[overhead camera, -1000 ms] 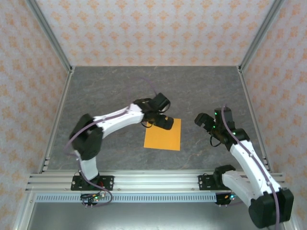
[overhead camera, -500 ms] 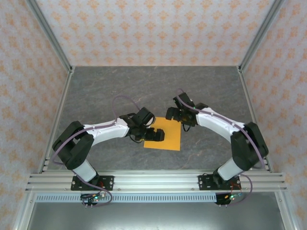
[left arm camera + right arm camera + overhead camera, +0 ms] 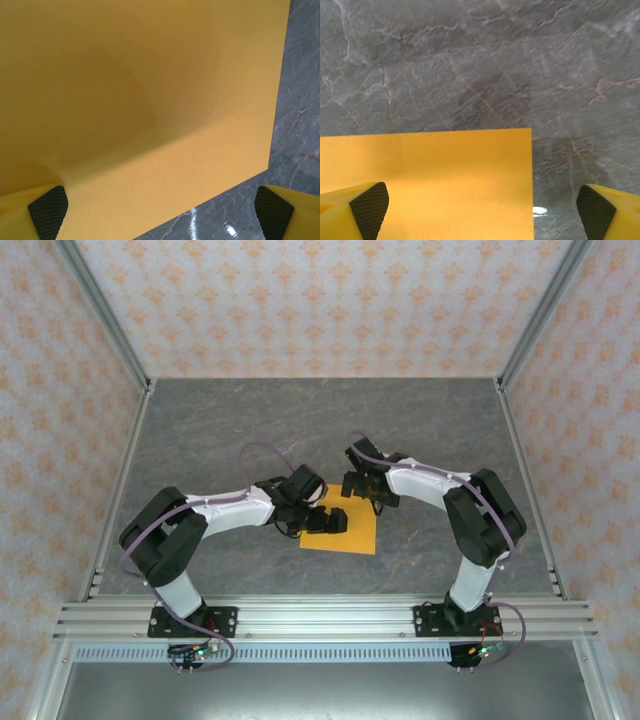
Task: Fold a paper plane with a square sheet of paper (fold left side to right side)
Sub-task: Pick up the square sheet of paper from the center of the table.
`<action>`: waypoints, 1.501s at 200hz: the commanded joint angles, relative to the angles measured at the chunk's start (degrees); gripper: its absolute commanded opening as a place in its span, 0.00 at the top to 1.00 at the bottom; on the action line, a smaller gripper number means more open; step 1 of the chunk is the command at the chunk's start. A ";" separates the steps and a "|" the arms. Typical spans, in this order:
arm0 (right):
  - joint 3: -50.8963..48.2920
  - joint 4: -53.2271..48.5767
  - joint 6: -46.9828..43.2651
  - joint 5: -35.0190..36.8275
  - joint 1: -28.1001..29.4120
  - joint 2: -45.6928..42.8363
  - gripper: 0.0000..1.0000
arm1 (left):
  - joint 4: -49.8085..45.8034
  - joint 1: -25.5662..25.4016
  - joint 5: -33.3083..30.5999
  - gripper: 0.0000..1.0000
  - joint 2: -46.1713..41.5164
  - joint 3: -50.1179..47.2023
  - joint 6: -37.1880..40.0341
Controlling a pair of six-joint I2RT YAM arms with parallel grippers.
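Note:
The square sheet of paper [image 3: 358, 536] lies flat on the grey table, bright orange. My left gripper [image 3: 333, 520] hovers low over its left part, open. In the left wrist view the paper [image 3: 150, 100] spreads between the wide-apart fingertips [image 3: 47, 212], and its near edge crosses the gap of the gripper [image 3: 160, 216]. My right gripper [image 3: 360, 485] is at the sheet's far edge, open. In the right wrist view a paper corner [image 3: 520, 137] sits between the spread jaws of the gripper [image 3: 482, 212]. Nothing is held.
The grey marbled tabletop [image 3: 250, 430] is walled by patterned panels with metal posts [image 3: 100, 310]. An aluminium rail [image 3: 320, 615] carries both arm bases at the near edge. Both arms bend inward toward the middle.
The right arm swung in from the right side to the paper's far edge. The left gripper slid a little nearer over the sheet's left part. The paper has not moved.

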 commanded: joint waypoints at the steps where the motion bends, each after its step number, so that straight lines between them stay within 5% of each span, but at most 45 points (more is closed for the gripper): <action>1: 0.77 -0.32 0.69 -0.09 1.45 1.33 0.00 | -1.44 -0.22 0.10 0.00 0.80 -0.27 -0.91; 123: -1.25 0.65 4.96 -7.90 8.61 0.95 0.05 | 0.14 -0.16 -1.25 0.00 2.31 -0.91 -0.98; 204: -2.32 0.63 4.25 -8.38 8.61 -1.92 0.44 | 1.30 0.77 -2.60 0.00 -6.67 -3.22 -1.18; 300: -5.47 8.35 3.76 -14.16 7.44 -7.81 0.83 | -5.26 19.16 3.24 0.00 -26.72 -9.14 3.12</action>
